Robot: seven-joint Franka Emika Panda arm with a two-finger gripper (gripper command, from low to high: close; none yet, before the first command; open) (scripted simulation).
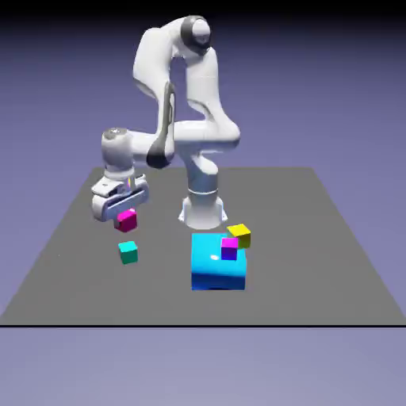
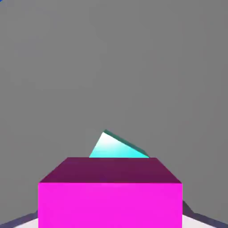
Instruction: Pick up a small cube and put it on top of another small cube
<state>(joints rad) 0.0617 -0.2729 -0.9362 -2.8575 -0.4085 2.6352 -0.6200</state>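
In the exterior view my gripper hangs at the table's left, shut on the small cube, which has a magenta top and crimson sides and is held above the table. The small teal cube rests on the table just nearer the camera than the held cube. In the hand view the magenta cube fills the bottom middle and hides my fingertips. Behind it a corner of the teal cube shows, partly covered.
A large bright blue cylinder lies on its side near the table's middle with a magenta cube with purple sides at its far right corner. A yellow-orange cube sits just behind them. The robot's base rises behind.
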